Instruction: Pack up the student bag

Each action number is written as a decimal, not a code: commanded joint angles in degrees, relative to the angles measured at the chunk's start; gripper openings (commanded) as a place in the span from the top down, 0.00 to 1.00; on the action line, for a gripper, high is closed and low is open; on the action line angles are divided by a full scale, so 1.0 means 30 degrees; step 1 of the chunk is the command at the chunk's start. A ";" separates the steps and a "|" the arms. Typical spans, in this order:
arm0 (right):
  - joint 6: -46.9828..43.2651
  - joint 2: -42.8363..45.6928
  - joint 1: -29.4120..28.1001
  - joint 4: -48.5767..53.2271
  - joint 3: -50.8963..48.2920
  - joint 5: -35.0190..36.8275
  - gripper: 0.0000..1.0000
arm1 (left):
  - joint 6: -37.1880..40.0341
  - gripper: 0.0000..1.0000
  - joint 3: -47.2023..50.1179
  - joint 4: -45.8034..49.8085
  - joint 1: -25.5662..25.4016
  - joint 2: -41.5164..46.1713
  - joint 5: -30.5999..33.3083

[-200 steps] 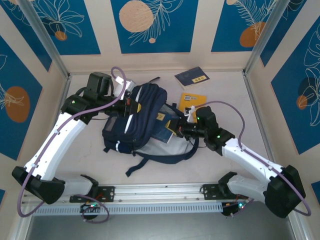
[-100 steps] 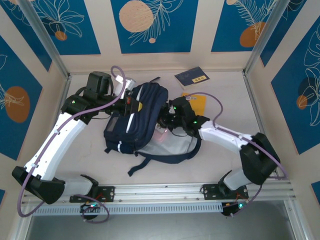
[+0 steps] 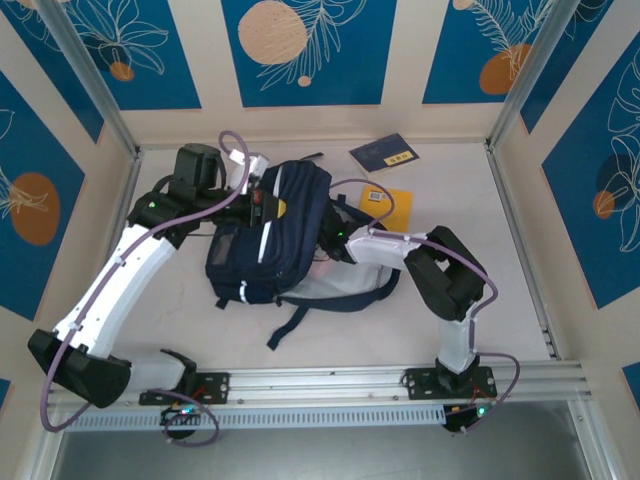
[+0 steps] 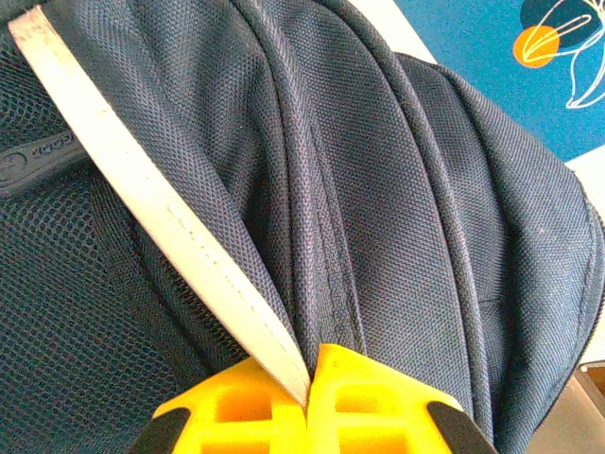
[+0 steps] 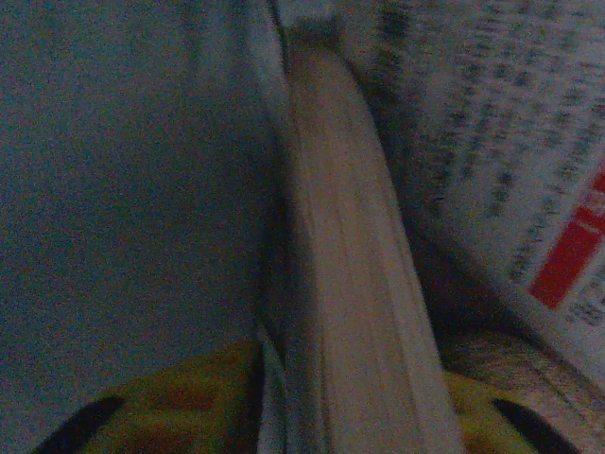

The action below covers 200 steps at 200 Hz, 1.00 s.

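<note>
Loading under way

Left fingers (image 4: 227, 411) are clenched on a fold of the student bag (image 3: 285, 215) at its white stripe (image 4: 142, 199). I judge they lift the top so the mouth gapes. Right fingers (image 5: 189, 407) sit deep inside the bag's opening, with a book (image 5: 350, 284) standing edge-on between them. Whether they grasp it or have released it I cannot tell. The bag lies mid-desk (image 3: 470, 300). Just beside the bag waits a yellow book (image 3: 395, 200), and beyond its far corner a navy book (image 3: 385, 153), both probably cargo not yet packed.
</note>
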<state>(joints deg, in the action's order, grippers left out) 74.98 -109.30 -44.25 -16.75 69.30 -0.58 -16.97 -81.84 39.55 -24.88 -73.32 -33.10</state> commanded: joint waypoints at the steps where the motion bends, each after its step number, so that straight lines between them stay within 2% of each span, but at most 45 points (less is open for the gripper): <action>1: -0.1227 0.1614 0.0166 0.0076 -0.0918 0.0581 0.58 | -0.0048 1.00 -0.0506 -0.4160 0.0351 0.0731 -0.2070; 35: -0.2666 0.4747 0.0365 0.0717 -0.3044 0.0480 0.29 | -0.0169 1.00 0.0070 -0.4054 0.0821 0.1013 -0.0953; 45: -0.3512 0.5393 0.0438 0.1126 -0.3353 0.0138 0.26 | -0.0329 1.00 0.0300 -0.4069 0.0937 0.1087 -0.0605; 57: -0.4280 0.6081 0.0496 0.1786 -0.3732 0.0028 0.26 | -0.0422 1.00 0.0357 -0.3690 0.1014 0.1105 0.0159; 90: -0.5572 0.8160 0.0534 0.3675 -0.5030 0.0752 0.31 | -0.0804 1.00 0.1162 -0.2615 0.1058 0.1237 0.4044; 119: -0.7004 1.0540 0.0792 0.6796 -0.6020 0.2848 0.33 | -0.1722 1.00 0.2494 -0.2002 0.1113 0.0554 0.6349; 159: -0.7965 1.3577 0.2200 1.0797 -0.7656 0.6791 0.37 | -0.4626 1.00 0.4370 -0.2069 0.1351 -0.1414 0.6621; 192: -0.8244 1.3906 0.4723 1.2619 -0.7673 0.4641 0.41 | -0.5848 1.00 0.4817 -0.2475 0.1351 -0.3047 0.7130; 200: -0.8726 1.3808 0.5136 1.2694 -0.7596 0.4434 0.41 | -0.5967 0.97 0.4896 -0.2781 0.1351 -0.3168 0.7286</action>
<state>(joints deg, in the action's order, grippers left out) 52.31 -68.07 -32.34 15.40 46.87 13.45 -30.63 -68.84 31.42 -22.81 -81.19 -18.02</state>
